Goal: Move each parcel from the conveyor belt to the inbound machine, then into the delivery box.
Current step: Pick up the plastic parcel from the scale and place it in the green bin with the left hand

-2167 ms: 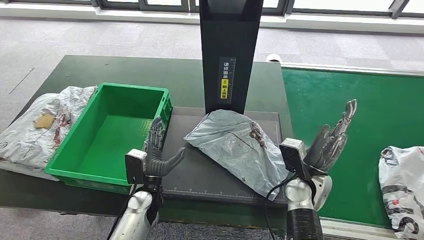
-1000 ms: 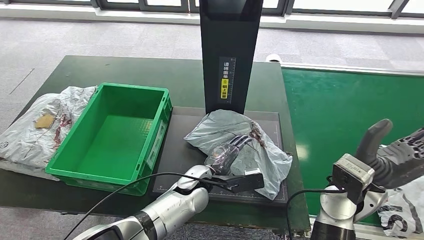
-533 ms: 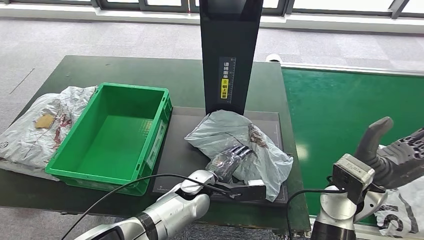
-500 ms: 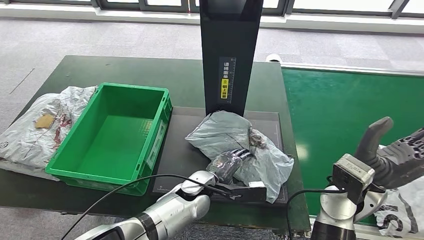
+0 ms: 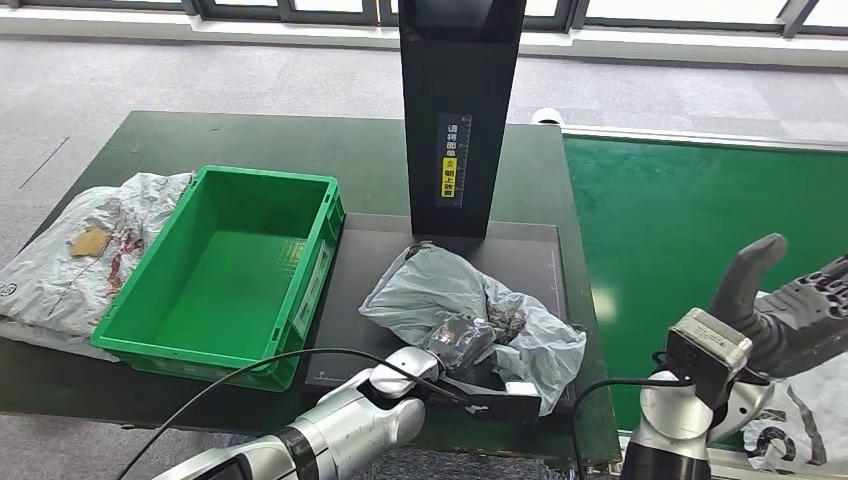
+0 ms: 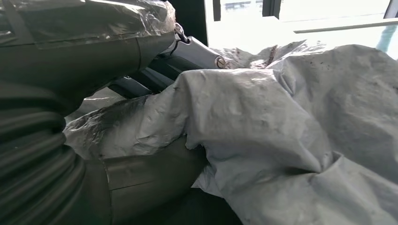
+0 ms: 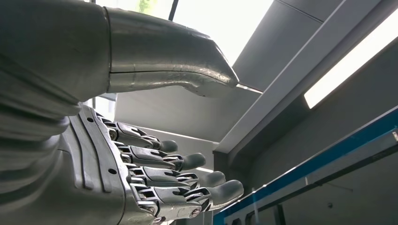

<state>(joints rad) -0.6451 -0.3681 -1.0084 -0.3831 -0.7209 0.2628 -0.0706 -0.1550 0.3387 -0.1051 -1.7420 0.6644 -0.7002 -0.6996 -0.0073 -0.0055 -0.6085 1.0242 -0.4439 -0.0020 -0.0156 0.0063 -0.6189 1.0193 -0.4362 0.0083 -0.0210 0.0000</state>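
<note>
Nearest, at the lower middle of the head view, my left hand has its fingers bunched into the crumpled grey parcel; the left wrist view shows the bag's film gathered over my thumb and dark fingers, so I judge I am gripping a fold of it, since a slack bag gives me no firm edge to take. The parcel lies on the black platform of the inbound machine, at the frame's centre, below the machine's upright black column; I take it that it sits there to be registered. At the lower right my right hand is raised with nothing in it, fingers together and thumb up, just above a white printed parcel that waits on the green conveyor belt. I hold it high, I think, to keep it clear while the left works. Left of the platform, touching its edge, stands the green delivery box, open-topped and with nothing in it, close enough that the parcel needs only a short carry across. Further left on the dark surface another grey bag lies beside the box, outside it.
</note>
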